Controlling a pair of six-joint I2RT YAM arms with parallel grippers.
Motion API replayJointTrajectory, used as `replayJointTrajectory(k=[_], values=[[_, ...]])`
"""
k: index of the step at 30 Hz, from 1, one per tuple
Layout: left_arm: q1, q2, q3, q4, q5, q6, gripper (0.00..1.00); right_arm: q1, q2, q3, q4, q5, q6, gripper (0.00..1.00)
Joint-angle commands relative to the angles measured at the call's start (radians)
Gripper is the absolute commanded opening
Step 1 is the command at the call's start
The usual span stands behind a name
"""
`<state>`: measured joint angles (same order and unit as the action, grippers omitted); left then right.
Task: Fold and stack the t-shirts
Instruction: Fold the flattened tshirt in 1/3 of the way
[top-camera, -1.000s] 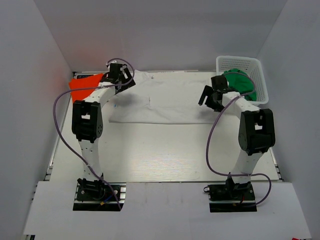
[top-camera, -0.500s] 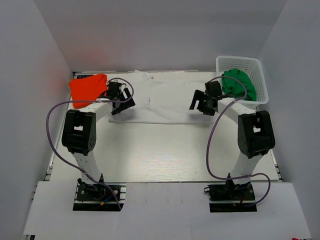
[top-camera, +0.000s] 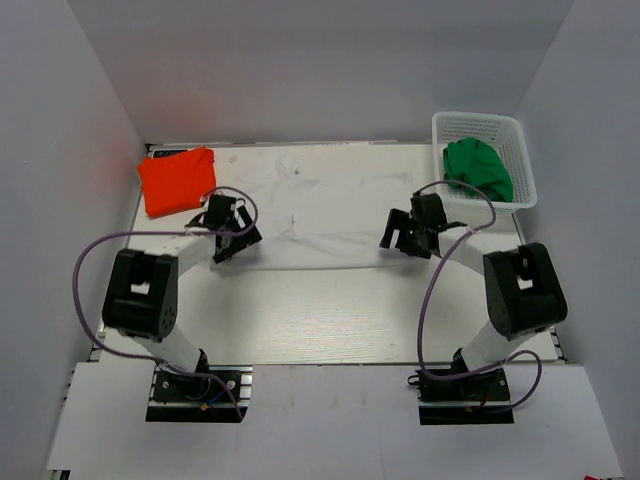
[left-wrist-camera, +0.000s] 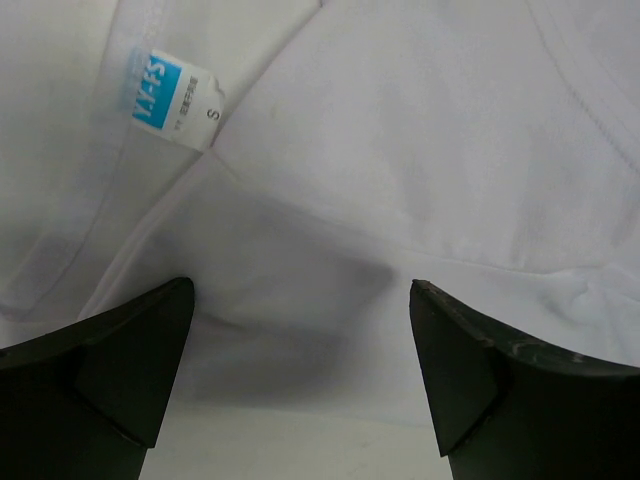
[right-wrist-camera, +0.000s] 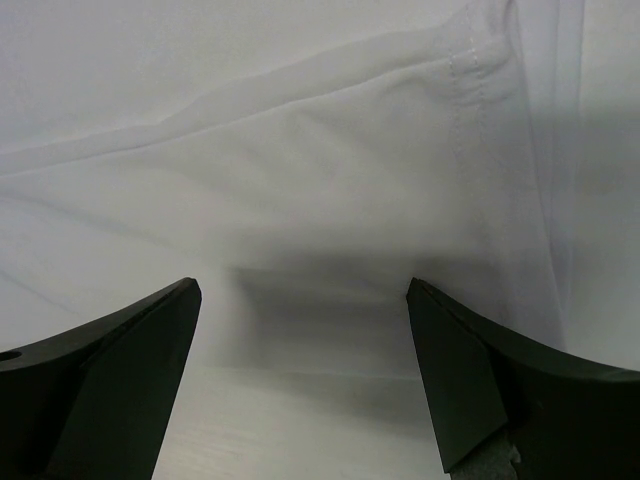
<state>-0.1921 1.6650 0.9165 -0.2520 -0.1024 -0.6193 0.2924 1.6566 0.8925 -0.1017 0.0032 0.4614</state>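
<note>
Top external view: white t-shirt spread flat across the far middle of the bench; orange t-shirt folded at far left; green t-shirt bundled in the white basket at far right. Left pincer at the white shirt's near-left edge, jaws wide, holding nothing. Right pincer at the near-right edge, likewise wide and empty. Left wrist view: size label and folded hem just ahead of the fingers (cloth not yet between them). Step in hand, as judged: drag the white shirt toward the near side of the bench with open jaws pressed on it. To do well: press both arms down evenly, keep the jaws open, pull together, stay level so the shirt stays straight
</note>
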Motion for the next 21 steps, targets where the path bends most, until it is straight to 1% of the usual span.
replayJointTrajectory(k=[1,2,3,4,6,7,10,12,14,15,17,19,20,21], values=[[0.000,-0.097,-0.190,-0.223,0.027,-0.080,1.00,0.022,-0.067,-0.127,-0.078,0.041,-0.010,0.90],[0.000,-0.187,-0.221,-0.237,0.038,-0.097,1.00,0.027,-0.111,-0.144,-0.078,0.041,-0.006,0.90],[0.000,-0.239,-0.250,-0.248,0.052,-0.108,1.00,0.039,-0.132,-0.162,-0.084,0.044,0.000,0.90],[-0.009,-0.288,-0.295,-0.301,0.075,-0.121,1.00,0.043,-0.200,-0.206,-0.089,0.047,0.006,0.90],[-0.009,-0.393,-0.320,-0.354,0.084,-0.134,1.00,0.065,-0.289,-0.231,-0.099,0.035,0.006,0.90],[-0.009,-0.503,-0.320,-0.372,0.107,-0.157,1.00,0.070,-0.311,-0.253,-0.104,0.038,0.006,0.90],[-0.009,-0.681,-0.306,-0.403,0.095,-0.157,1.00,0.089,-0.418,-0.248,-0.122,0.021,-0.027,0.90],[-0.009,-0.724,-0.259,-0.392,0.063,-0.146,1.00,0.096,-0.481,-0.231,-0.124,0.043,-0.035,0.90],[-0.009,-0.725,-0.217,-0.356,0.053,-0.088,1.00,0.093,-0.495,-0.190,-0.112,0.082,-0.033,0.90],[-0.009,-0.700,-0.161,-0.321,0.044,-0.071,1.00,0.090,-0.500,-0.176,-0.105,0.118,-0.032,0.90],[0.003,-0.644,-0.105,-0.273,0.044,-0.043,1.00,0.091,-0.495,-0.127,-0.093,0.161,-0.036,0.90],[0.013,-0.524,-0.018,-0.198,0.064,-0.011,1.00,0.090,-0.474,-0.090,-0.059,0.207,-0.020,0.90],[0.013,-0.475,0.017,-0.187,0.081,0.048,1.00,0.088,-0.451,-0.058,-0.056,0.222,-0.015,0.90],[0.013,-0.424,0.103,-0.187,0.081,0.082,1.00,0.083,-0.425,-0.041,-0.062,0.234,-0.010,0.90]])
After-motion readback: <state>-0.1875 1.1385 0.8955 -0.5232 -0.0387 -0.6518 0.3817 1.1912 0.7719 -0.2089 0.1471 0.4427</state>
